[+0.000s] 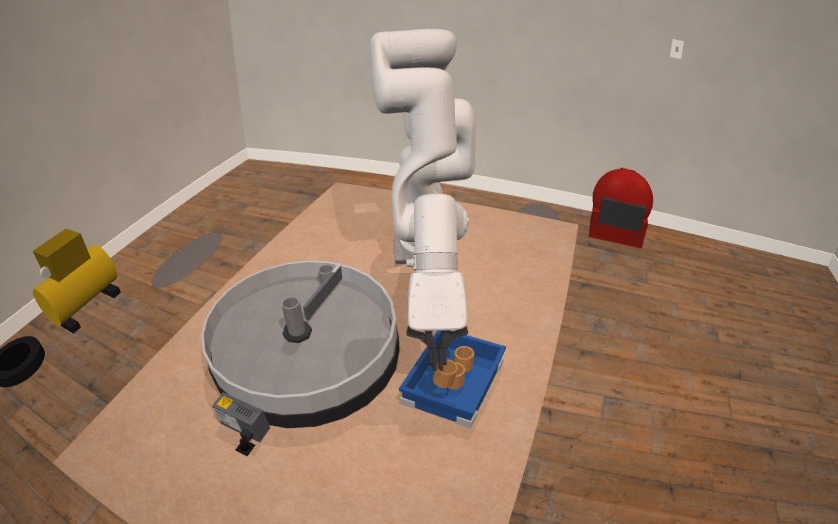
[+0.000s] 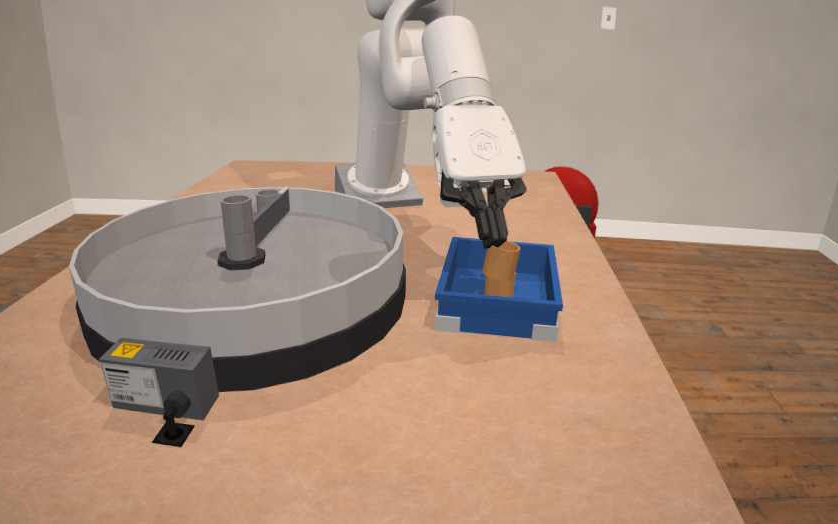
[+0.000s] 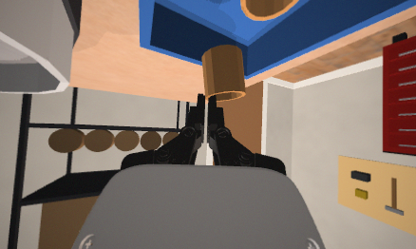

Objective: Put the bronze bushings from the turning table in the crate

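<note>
My gripper (image 1: 437, 366) (image 2: 494, 242) (image 3: 206, 105) is shut on the wall of a bronze bushing (image 1: 444, 374) (image 2: 500, 262) (image 3: 224, 71). It holds the bushing tilted over the blue crate (image 1: 432, 406) (image 2: 497, 316) (image 3: 146, 28). A second bronze bushing (image 1: 464, 359) stands in the crate. A third bushing (image 1: 459, 372) is partly hidden behind the held one in the top view. In the exterior view a standing bushing (image 2: 500, 286) shows just below the held one. A grey steel bushing (image 1: 325, 272) (image 2: 267, 195) is on the turning table (image 1: 305, 404) (image 2: 344, 292), near its far rim.
A grey post (image 1: 293, 315) (image 2: 239, 227) rises at the turning table's centre, with a dark bar (image 1: 323, 292) (image 2: 272, 218) reaching to the rim. A grey motor box (image 1: 240, 416) (image 2: 162, 377) sits at the turning table's front. The turning table is left of the crate.
</note>
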